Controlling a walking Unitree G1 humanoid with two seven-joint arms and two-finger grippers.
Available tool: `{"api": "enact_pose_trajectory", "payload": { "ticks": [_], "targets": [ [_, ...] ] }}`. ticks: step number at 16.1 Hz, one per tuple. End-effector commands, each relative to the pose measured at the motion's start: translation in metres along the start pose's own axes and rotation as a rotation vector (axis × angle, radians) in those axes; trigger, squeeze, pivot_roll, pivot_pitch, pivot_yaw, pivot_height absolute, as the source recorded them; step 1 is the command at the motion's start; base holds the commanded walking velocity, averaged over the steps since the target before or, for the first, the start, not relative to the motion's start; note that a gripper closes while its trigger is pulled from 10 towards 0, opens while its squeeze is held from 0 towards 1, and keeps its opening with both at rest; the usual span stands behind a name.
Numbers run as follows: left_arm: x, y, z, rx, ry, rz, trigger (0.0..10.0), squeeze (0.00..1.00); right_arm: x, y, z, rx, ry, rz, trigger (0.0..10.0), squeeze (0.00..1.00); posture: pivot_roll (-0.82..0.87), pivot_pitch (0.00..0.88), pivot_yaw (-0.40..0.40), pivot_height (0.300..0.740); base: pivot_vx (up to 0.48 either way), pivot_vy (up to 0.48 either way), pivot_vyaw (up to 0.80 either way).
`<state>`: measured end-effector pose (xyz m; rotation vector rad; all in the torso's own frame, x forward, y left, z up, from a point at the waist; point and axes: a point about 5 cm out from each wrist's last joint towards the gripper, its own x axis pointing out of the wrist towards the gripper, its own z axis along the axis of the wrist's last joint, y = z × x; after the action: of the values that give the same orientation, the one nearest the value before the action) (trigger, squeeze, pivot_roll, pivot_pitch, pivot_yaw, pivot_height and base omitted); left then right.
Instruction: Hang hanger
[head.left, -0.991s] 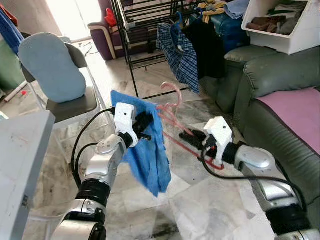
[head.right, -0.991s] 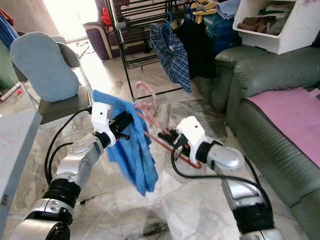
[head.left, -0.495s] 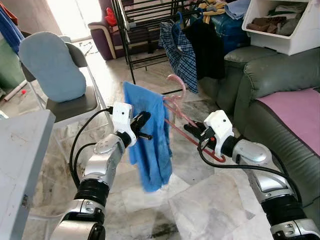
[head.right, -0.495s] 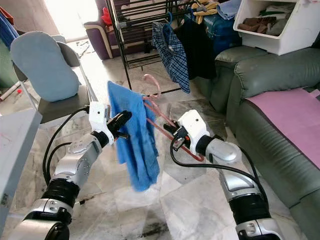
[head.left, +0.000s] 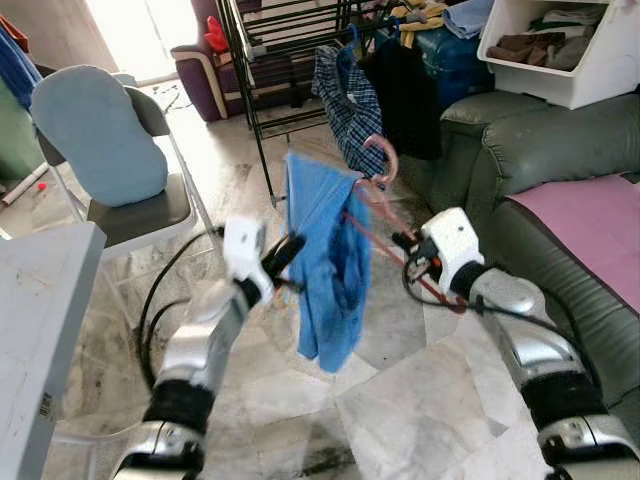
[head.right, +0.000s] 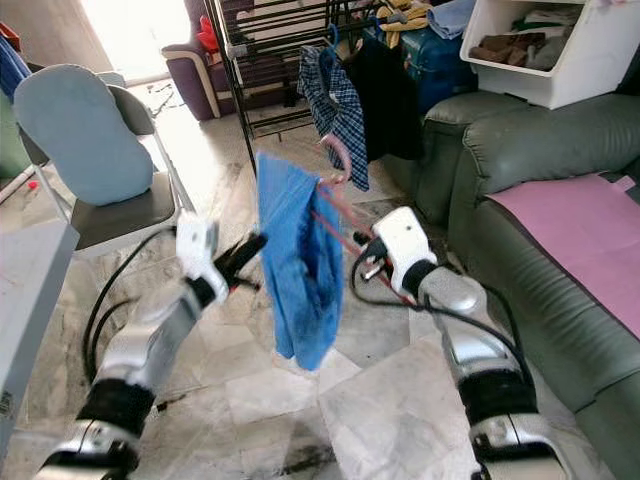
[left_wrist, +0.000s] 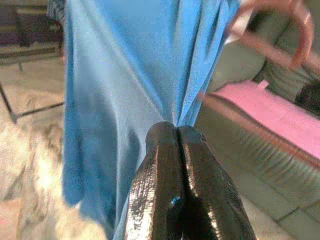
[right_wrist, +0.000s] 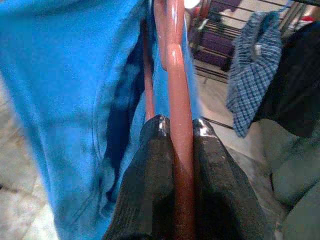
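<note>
Both grippers have lifted the hanger (head.left: 385, 215) and blue cloth (head.left: 325, 255) higher.

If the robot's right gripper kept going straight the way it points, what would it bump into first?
Probably the blue cloth. The right gripper is shut on the pink hanger, and the cloth hangs on it just ahead. The drying rack stands farther back; depth is hard to judge.

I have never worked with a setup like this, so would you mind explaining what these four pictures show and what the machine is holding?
This is a humanoid robot with two silver arms. The two wide pictures come from its head camera, looking down; the two close-ups come from cameras on its wrists. The right gripper is shut on a pink hanger that carries a blue garment. The left gripper pinches a fold of that garment. Ahead stands a black drying rack with a checked shirt; a green sofa is to the right.
</note>
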<state>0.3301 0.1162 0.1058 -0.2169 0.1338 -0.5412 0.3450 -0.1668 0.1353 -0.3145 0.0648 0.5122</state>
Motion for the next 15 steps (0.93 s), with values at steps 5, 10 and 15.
{"api": "enact_pose_trajectory", "payload": {
  "ticks": [5,10,15],
  "targets": [
    [-0.008,0.007,-0.017,0.022,0.092,0.033,0.0,0.00,0.010,-0.013,0.036,0.008,-0.148,-0.075,10.0,0.00,-0.18,0.000,0.078,0.736,0.000,0.000,0.00],
    [0.000,-0.016,-0.020,0.024,0.121,-0.085,0.0,0.00,0.012,-0.021,0.036,0.000,-0.146,-0.146,10.0,0.00,-0.19,0.000,0.081,0.736,0.000,0.000,0.00],
    [0.009,-0.058,0.010,-0.017,0.005,-0.304,0.0,0.00,0.028,-0.012,0.038,-0.005,-0.154,-0.200,10.0,0.00,-0.18,0.000,0.073,0.736,0.000,0.000,0.00]
  ]
}}
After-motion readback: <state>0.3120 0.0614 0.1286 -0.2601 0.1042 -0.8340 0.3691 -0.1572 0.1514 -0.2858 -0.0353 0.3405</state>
